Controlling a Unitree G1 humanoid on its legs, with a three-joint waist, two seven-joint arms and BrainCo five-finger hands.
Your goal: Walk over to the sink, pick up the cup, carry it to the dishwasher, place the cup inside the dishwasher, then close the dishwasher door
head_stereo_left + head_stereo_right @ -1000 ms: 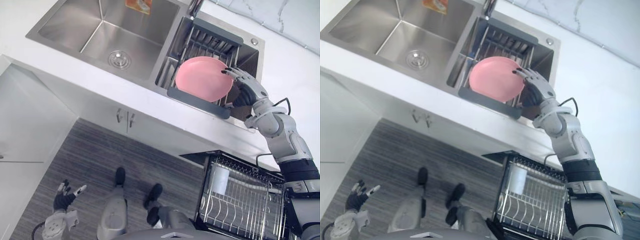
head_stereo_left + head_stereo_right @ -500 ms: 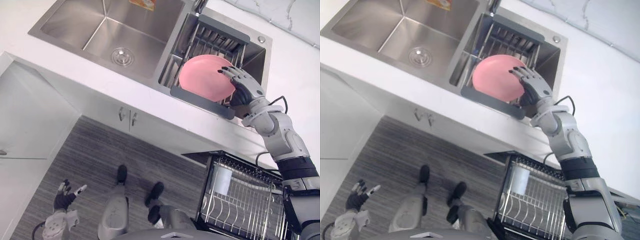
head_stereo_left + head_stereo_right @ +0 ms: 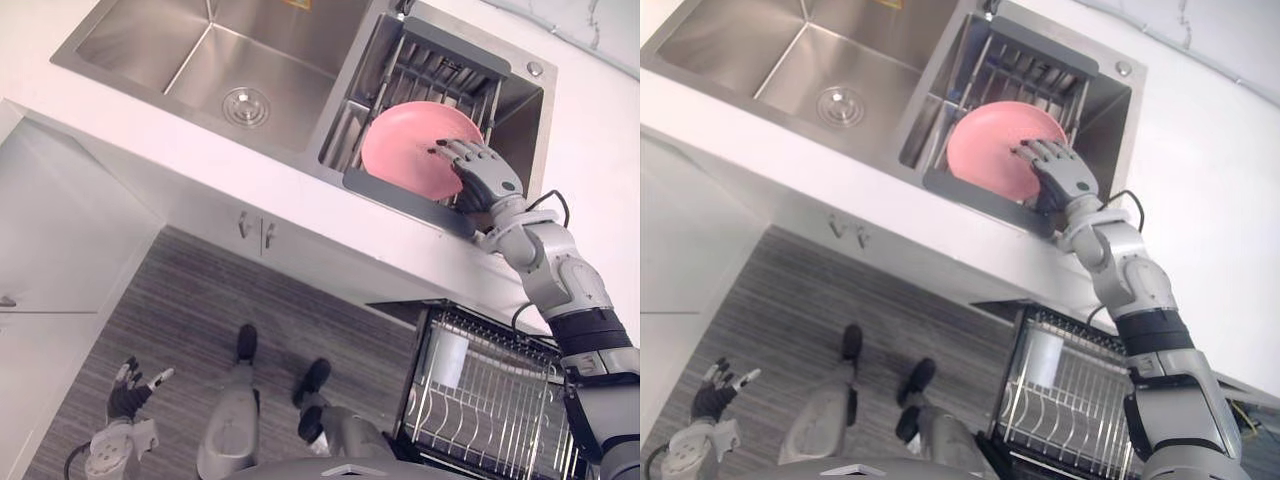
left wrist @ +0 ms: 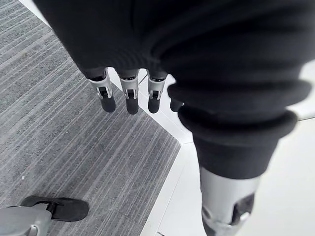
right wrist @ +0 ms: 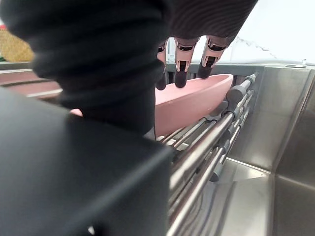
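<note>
A pink shallow dish [image 3: 405, 148] leans in the dark-framed wire rack [image 3: 440, 70] that sits in the sink's right basin; no cup stands in the sink. My right hand [image 3: 482, 180] reaches over the dish's right side. In the right wrist view its straight fingers [image 5: 181, 64] hover just above the pink rim [image 5: 192, 101] and hold nothing. My left hand [image 3: 128, 398] hangs low at the lower left with its fingers [image 4: 128, 93] spread above the grey floor.
The steel left basin [image 3: 180, 60] has a round drain. Below the white counter [image 3: 200, 150] is a cabinet with two small handles [image 3: 252, 232]. At the lower right the dishwasher's wire rack [image 3: 500, 400] stands pulled out, with a pale cup-like thing [image 3: 445, 358] inside.
My right hand has slid from the dish's right edge further over the dish and lower. The view has shifted a little. The left hand has not moved.
</note>
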